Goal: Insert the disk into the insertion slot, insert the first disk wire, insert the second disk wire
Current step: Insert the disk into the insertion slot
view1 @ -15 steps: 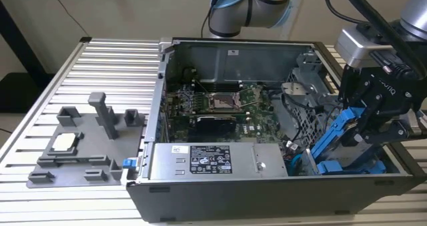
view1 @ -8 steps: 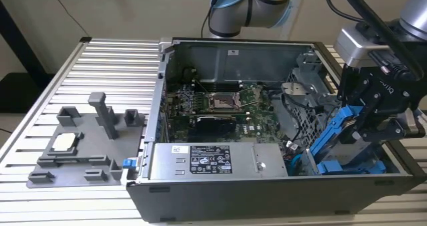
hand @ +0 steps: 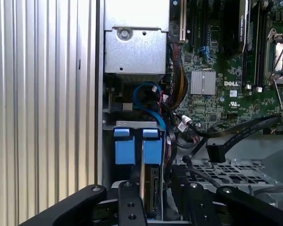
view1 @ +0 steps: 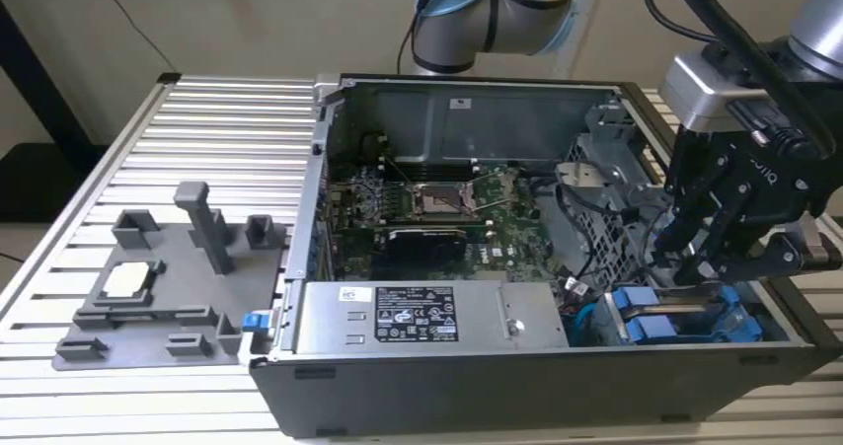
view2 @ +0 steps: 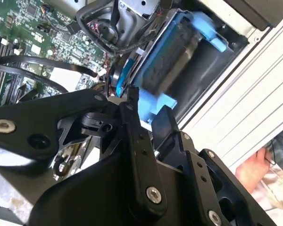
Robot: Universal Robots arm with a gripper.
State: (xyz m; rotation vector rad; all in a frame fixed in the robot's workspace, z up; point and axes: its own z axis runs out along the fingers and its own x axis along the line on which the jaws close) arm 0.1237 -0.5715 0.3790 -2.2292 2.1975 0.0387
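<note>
The disk (hand: pixel 150 188) is in its blue carrier, being let go by the fingers (view2: pixel 131 107) of the gripper (view2: pixel 149 113). It sits directly beneath the gripper, long axis down into the case (view1: pixel 435 396), at the exterior view's lower right.

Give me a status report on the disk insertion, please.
Gripper jaws letting go of the disk. Disk on edge in the case. Black cable nearby.

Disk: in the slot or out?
In: the disk stands inside the slot, under the gripper. How deep, cannot tell.
</note>
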